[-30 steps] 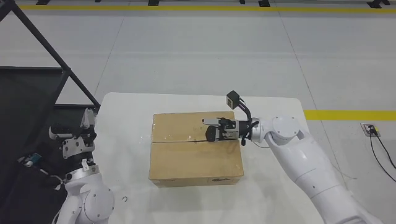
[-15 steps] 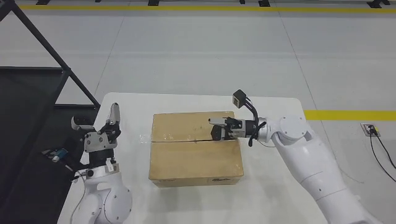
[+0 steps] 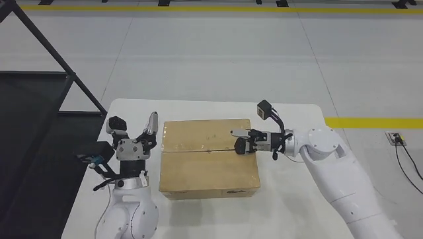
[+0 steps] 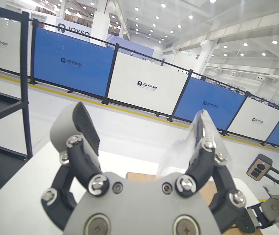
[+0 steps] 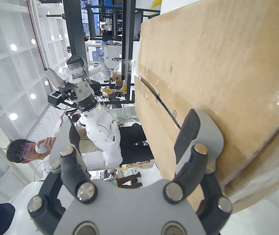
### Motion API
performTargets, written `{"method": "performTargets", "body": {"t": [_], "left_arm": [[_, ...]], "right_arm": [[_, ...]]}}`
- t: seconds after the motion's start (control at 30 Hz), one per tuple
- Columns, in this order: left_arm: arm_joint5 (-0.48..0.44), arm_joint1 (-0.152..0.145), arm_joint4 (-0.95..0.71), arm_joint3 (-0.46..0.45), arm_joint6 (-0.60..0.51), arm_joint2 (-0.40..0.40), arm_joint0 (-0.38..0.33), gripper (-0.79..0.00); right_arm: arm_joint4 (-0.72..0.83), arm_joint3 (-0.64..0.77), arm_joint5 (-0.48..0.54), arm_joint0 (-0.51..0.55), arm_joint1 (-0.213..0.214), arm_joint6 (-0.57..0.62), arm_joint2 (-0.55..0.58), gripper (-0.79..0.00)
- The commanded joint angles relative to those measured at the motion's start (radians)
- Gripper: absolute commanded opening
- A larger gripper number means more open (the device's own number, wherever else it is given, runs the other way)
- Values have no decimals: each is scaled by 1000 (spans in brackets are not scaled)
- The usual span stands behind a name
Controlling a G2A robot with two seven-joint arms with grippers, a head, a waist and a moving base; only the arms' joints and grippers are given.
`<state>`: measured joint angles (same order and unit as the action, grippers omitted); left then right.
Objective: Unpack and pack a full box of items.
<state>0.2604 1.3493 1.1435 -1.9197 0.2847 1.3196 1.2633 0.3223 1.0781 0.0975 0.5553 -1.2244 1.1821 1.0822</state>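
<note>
Squarely in the middle of the white bench (image 3: 291,199) sits the closed cardboard box (image 3: 208,160), both top flaps down and meeting along a seam (image 3: 198,150) that runs the length of the lid. The right wrist view shows glossy clear tape along that seam (image 5: 154,94), which gapes a little as a dark slit, and a small handwritten mark on the flap beside it. The right tool (image 3: 240,140) is at the box's right-hand end, lying level over the lid with its tips pointing along the seam toward the other arm. It is released, with its jaws spread wide and nothing between them. In its own wrist view, the right tool (image 5: 129,133) has one ribbed pad close over the end of the seam on the box (image 5: 215,50), though I cannot tell whether it actually touches the cardboard. The other finger stands well apart from the lid. The left tool (image 3: 134,125) is raised just beside the box's left end, over the bench edge, with its tips pointing upward and away from the box. It too is released, with the jaws splayed and gripping nothing. Its own wrist view shows the left tool (image 4: 142,123) with a crumpled piece of clear film (image 4: 198,133) clinging to one finger, while the other finger's black ribbed pad is bare. A sliver of the box (image 4: 139,176) shows beneath it.
</note>
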Motion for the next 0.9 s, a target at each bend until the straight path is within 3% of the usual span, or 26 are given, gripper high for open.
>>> {"method": "performTargets", "body": {"t": [0.0,0.37,0.87], "left_arm": [[7,4,16,12,-5,-31,-13,0],[31,31,89,79,-24,-163,-83,0],[41,57,141,93,-32,-234,-111,0]], "right_arm": [[-3,6,-4,2,1,-2,0,0],[-2,26,-9,7,4,-10,-5,0],[-8,84,-7,66,29,-13,49,0]]}}
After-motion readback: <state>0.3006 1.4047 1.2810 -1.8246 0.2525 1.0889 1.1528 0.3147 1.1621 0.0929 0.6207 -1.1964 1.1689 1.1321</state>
